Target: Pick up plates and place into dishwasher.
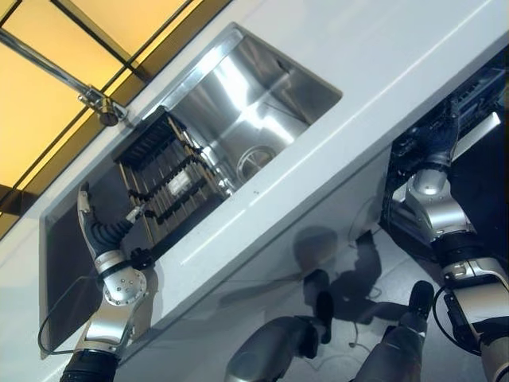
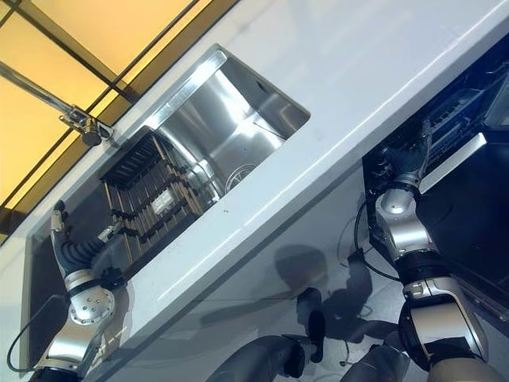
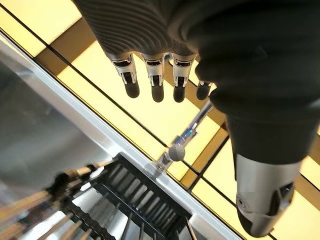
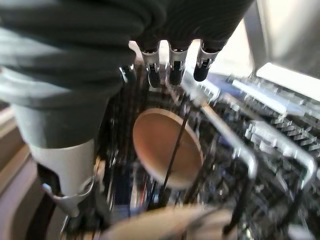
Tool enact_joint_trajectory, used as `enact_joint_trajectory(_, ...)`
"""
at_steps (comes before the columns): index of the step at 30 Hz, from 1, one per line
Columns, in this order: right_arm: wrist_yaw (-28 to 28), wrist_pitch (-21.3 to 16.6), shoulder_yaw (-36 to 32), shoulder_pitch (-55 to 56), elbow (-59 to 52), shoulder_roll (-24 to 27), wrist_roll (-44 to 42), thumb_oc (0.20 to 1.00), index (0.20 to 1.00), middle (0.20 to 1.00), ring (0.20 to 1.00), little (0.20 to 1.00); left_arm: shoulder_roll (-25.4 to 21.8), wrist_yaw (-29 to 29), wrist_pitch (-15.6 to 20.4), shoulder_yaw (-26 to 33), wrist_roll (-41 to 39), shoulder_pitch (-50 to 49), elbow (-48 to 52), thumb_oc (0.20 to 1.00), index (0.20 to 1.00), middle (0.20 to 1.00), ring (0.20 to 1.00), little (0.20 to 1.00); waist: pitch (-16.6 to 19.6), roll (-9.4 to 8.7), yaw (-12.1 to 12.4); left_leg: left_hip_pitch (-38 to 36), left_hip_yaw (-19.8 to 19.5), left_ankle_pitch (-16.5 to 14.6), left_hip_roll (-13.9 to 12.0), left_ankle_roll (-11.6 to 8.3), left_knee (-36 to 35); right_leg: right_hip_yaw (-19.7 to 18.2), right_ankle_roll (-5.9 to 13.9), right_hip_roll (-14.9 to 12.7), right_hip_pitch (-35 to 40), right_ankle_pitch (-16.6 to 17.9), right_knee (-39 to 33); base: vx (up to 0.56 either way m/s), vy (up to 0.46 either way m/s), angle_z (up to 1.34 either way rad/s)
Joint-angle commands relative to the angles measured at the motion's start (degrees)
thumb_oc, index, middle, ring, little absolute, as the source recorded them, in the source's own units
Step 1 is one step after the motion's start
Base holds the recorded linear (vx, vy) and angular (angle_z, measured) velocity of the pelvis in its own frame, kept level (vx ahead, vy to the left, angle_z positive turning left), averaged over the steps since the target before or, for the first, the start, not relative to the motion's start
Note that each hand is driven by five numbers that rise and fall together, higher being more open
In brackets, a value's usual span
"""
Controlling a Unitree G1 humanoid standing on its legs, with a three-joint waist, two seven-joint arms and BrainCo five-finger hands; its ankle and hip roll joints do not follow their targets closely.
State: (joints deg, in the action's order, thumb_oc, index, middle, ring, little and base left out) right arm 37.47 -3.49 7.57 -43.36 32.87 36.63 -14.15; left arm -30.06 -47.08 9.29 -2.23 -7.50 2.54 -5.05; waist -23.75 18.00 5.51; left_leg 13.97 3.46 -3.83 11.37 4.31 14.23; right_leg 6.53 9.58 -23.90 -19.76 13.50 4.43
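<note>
Brown round plate (image 4: 167, 148) in dishwasher rack (image 4: 260, 145)

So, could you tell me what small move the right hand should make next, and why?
Probably draw the right hand back out of the dishwasher rack. Its fingers hang straight and hold nothing, while a brown plate stands on edge among the wires beyond them, seemingly placed. The left hand moves, open, by the sink's dish rack.

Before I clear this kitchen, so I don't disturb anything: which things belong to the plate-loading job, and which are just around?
Belongs to the job:
brown plate standing in the dishwasher rack
right robot hand, open above it
left robot hand, open by the sink

Just around:
sink
black dish rack in the sink
faucet
</note>
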Motion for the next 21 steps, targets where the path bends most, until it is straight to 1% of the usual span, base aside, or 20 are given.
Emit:
enact_joint_trajectory(1,3.7,-2.2,-0.7,-5.9,-2.0,3.4,0.8,1.000,1.000,1.000,1.000,1.000,-1.5,-2.3,1.2,-1.8,1.5,1.3,1.3,1.000,1.000,1.000,1.000,1.000,-0.2,3.91,-1.2,4.2,0.8,1.8,-1.8,-4.01,-1.0,-6.3,-1.54,-0.1,-2.9,-3.6,2.3,-0.11,-0.068,-0.14)
enact_joint_trajectory(4,6.8,-1.1,-1.0,-5.6,-1.7,3.7,1.1,1.000,1.000,1.000,1.000,1.000,-1.7,-2.7,1.5,-2.5,1.9,2.7,1.1,1.000,1.000,1.000,1.000,1.000,-0.8,3.69,-2.1,4.7,1.2,1.9,-2.1,-4.02,-1.2,-7.2,-1.60,0.6,-3.9,-3.6,2.4,-0.10,-0.053,-0.15)
enact_joint_trajectory(7,9.8,-1.3,-2.1,-4.1,-1.7,4.4,0.3,1.000,1.000,1.000,1.000,1.000,-1.9,-3.5,0.9,-3.0,1.9,3.9,1.6,1.000,1.000,1.000,1.000,1.000,-1.2,3.35,-3.1,5.1,1.7,1.6,-2.2,-3.93,-1.1,-8.1,-1.59,1.1,-4.7,-3.3,2.3,-0.08,-0.044,-0.11)
enact_joint_trajectory(8,10.7,-1.6,-2.6,-3.3,-1.7,4.5,-0.2,1.000,1.000,1.000,1.000,1.000,-2.0,-3.9,0.5,-3.2,2.0,4.6,1.6,1.000,1.000,1.000,1.000,1.000,-1.3,3.29,-3.6,4.9,1.7,1.1,-2.3,-3.88,-1.0,-8.3,-1.53,1.2,-4.6,-3.6,2.3,-0.08,-0.028,-0.24)
enact_joint_trajectory(10,12.2,-1.7,-3.4,-2.7,-1.9,4.7,-0.7,1.000,1.000,1.000,1.000,1.000,-2.2,-4.6,0.4,-3.4,2.1,5.4,1.6,1.000,1.000,1.000,1.000,1.000,-1.4,3.07,-4.2,5.1,2.1,1.4,-2.2,-3.78,-1.1,-8.9,-1.54,1.5,-5.0,-2.9,1.9,-0.06,-0.004,-0.20)
enact_joint_trajectory(13,13.8,-1.8,-4.6,-1.7,-2.2,4.9,0.6,1.000,1.000,1.000,1.000,1.000,-2.5,-4.9,0.5,-3.7,1.7,6.3,1.2,1.000,1.000,1.000,1.000,1.000,-1.1,2.96,-4.9,4.7,2.8,1.0,-2.1,-3.68,-1.2,-9.6,-1.46,1.5,-4.7,-2.4,1.2,-0.03,0.021,-0.23)
enact_joint_trajectory(14,13.8,-2.1,-4.9,-1.1,-3.1,5.2,1.5,1.000,1.000,1.000,1.000,1.000,-2.4,-4.9,0.6,-3.9,1.6,6.5,1.1,1.000,1.000,1.000,1.000,1.000,-1.0,2.94,-5.2,4.3,2.9,0.4,-2.1,-3.61,-0.9,-9.6,-1.40,1.4,-4.2,-2.6,1.0,-0.03,0.013,-0.17)
enact_joint_trajectory(15,14.0,-1.7,-5.1,-0.5,-4.4,5.3,2.4,1.000,1.000,1.000,1.000,1.000,-2.5,-4.9,0.5,-3.8,1.5,6.7,1.0,1.000,1.000,1.000,1.000,1.000,-0.8,2.67,-5.5,4.3,3.3,0.5,-2.0,-3.59,-0.9,-9.7,-1.42,1.2,-4.2,-2.0,0.6,-0.03,0.016,-0.17)
enact_joint_trajectory(17,15.3,-1.5,-5.4,1.2,-7.3,4.8,3.6,1.000,1.000,1.000,1.000,1.000,-2.5,-4.8,0.8,-3.8,1.6,6.9,0.8,1.000,1.000,1.000,1.000,1.000,-0.4,2.28,-5.9,3.9,3.8,0.2,-1.9,-3.50,-0.7,-9.9,-1.47,1.1,-3.8,-1.6,0.3,-0.03,0.019,-0.21)
enact_joint_trajectory(19,16.5,-2.3,-6.1,3.9,-9.8,4.2,4.3,1.000,1.000,1.000,1.000,1.000,-2.1,-4.4,1.1,-3.7,2.3,6.9,0.6,1.000,1.000,1.000,1.000,1.000,0.3,1.76,-6.5,3.3,4.3,-0.2,-1.8,-3.36,-0.8,-9.9,-1.50,0.8,-3.1,-1.3,0.0,0.00,0.042,-0.15)
enact_joint_trajectory(21,17.0,-1.9,-6.7,6.3,-12.4,3.4,4.8,1.000,1.000,1.000,1.000,1.000,-1.9,-4.4,0.9,-3.8,2.6,6.8,0.5,1.000,1.000,1.000,1.000,1.000,0.8,1.45,-7.0,2.3,4.6,-0.2,-1.9,-3.23,-1.3,-10.1,-1.46,0.7,-2.4,-1.1,-0.2,0.04,0.060,-0.17)
